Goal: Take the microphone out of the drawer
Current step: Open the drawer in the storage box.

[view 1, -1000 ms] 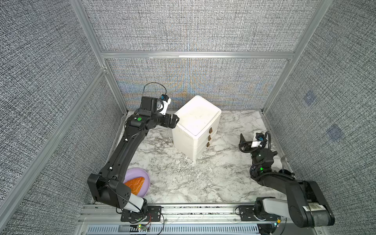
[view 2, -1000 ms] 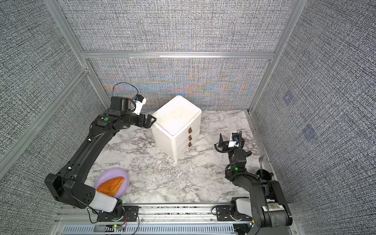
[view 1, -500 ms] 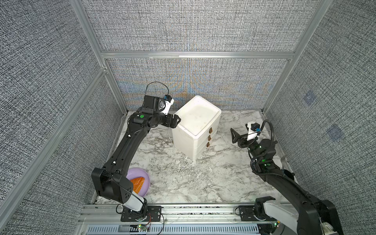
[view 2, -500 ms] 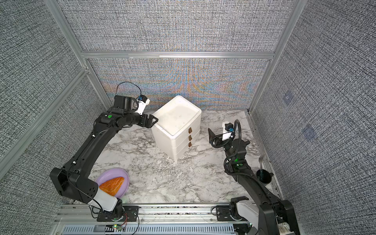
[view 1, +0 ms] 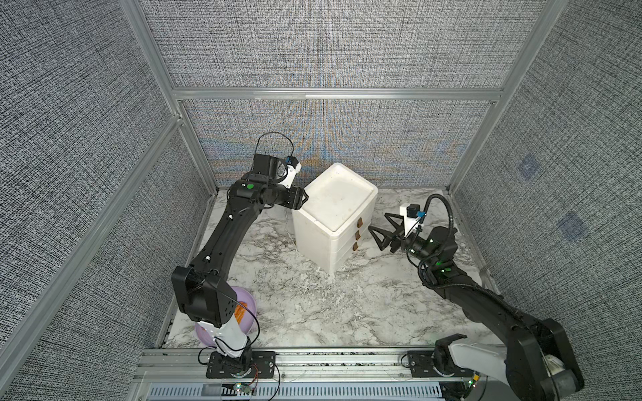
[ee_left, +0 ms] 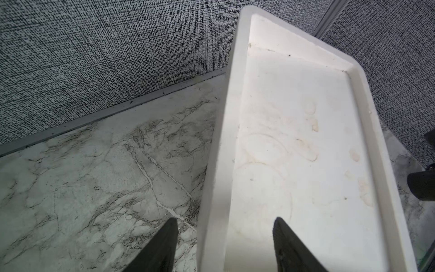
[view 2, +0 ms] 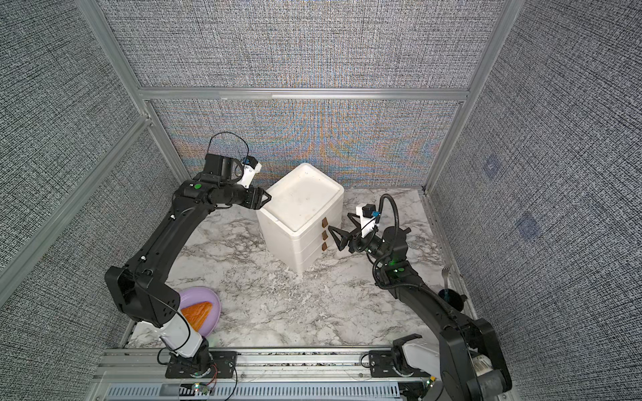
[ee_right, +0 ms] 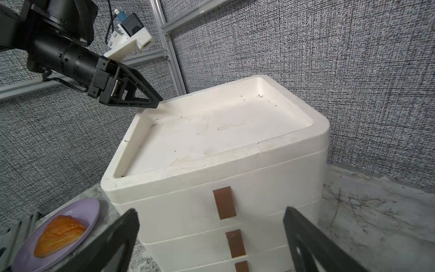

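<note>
Left pincer (ee_left: 225,220) open astride the drawer unit (view 1: 312,236) rim, right pincer (view 1: 378,222) open too; tugging a handle (ee_right: 224,202) could slide it.

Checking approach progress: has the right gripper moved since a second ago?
Yes. The right gripper has moved closer to the drawer unit's brown handles, jaws open.

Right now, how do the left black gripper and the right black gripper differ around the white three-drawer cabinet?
Left black gripper straddles the back top rim of the white three-drawer cabinet; right black gripper sits lower, facing the drawer front's brown tabs, apart from it. Left gripper's jaws stand narrower than the right gripper's. Shared: both open, holding nothing, pointed at the cabinet.
</note>
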